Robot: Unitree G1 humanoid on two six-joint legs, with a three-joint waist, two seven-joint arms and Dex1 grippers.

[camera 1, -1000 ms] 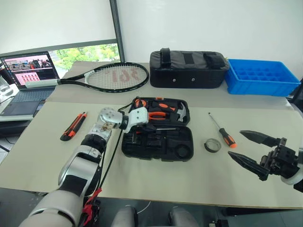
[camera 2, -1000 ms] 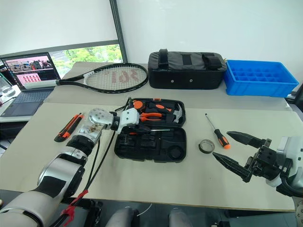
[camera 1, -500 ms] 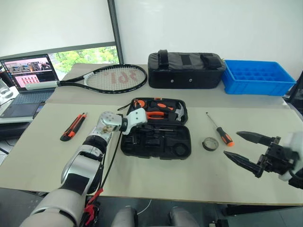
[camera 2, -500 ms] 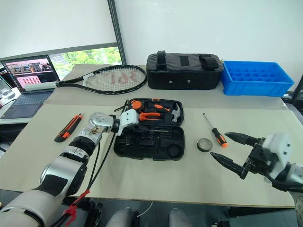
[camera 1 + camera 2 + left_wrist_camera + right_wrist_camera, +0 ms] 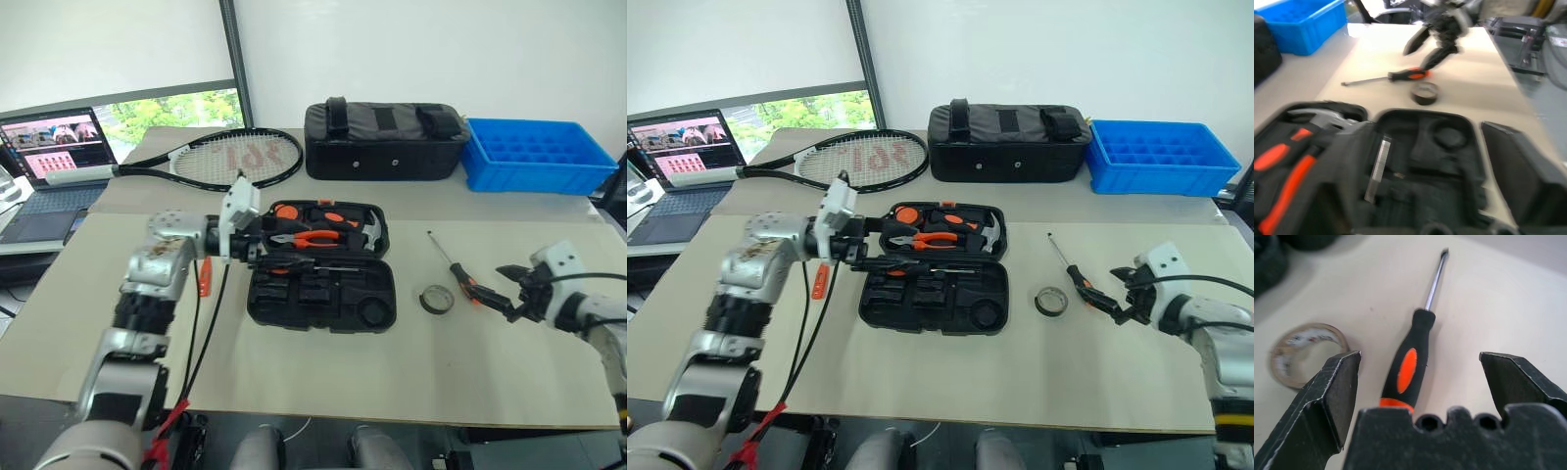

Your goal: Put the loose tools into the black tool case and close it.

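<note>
The black tool case [image 5: 323, 294] lies open at mid-table with a hammer, pliers and a screwdriver [image 5: 312, 264] in its slots. My left gripper [image 5: 263, 245] hovers open over the case's left edge with nothing in it. Right of the case lie a loose orange-and-black screwdriver [image 5: 453, 264] and a tape roll [image 5: 439, 299]. My right gripper [image 5: 490, 281] stands open just above the table at the screwdriver's handle end. In the right wrist view its fingers [image 5: 1327, 396] flank the handle [image 5: 1410, 364] without touching it, and the tape roll [image 5: 1303, 355] lies beside it.
A tennis racket [image 5: 230, 157], a black fabric bag [image 5: 387, 142] and a blue tray [image 5: 539, 157] stand along the back. A laptop [image 5: 54, 166] sits at the far left. An orange piece [image 5: 204, 278] shows beside my left forearm; I cannot tell what it is.
My left arm has lifted up and back from inside the case, and its gripper has opened. My right gripper has moved forward and down to the loose screwdriver's handle.
</note>
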